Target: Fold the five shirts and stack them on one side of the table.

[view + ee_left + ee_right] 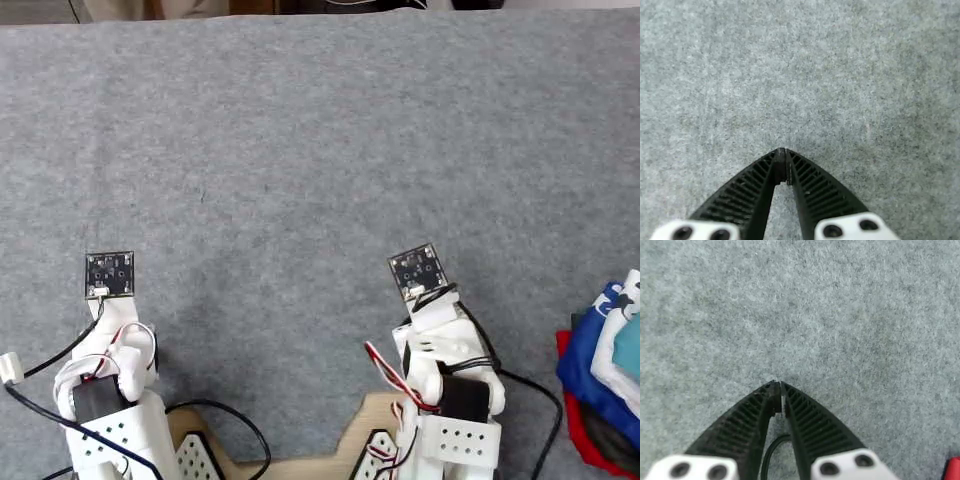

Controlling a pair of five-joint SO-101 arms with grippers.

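sitting pinched: left claw (781, 154), right claw (777, 386); shirts (598, 375) seemingly stacked.

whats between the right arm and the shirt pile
In the high view, bare grey table cover and a black cable looping off the right arm lie in that stretch, short of the shirt pile.

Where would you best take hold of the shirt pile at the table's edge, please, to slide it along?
Probably the pile by its layered edge facing the arms, where the red bottom shirt sticks out. Come in low over the grey cloth with the right gripper, the nearer one, which is shut now. The pile's far side is out of frame.
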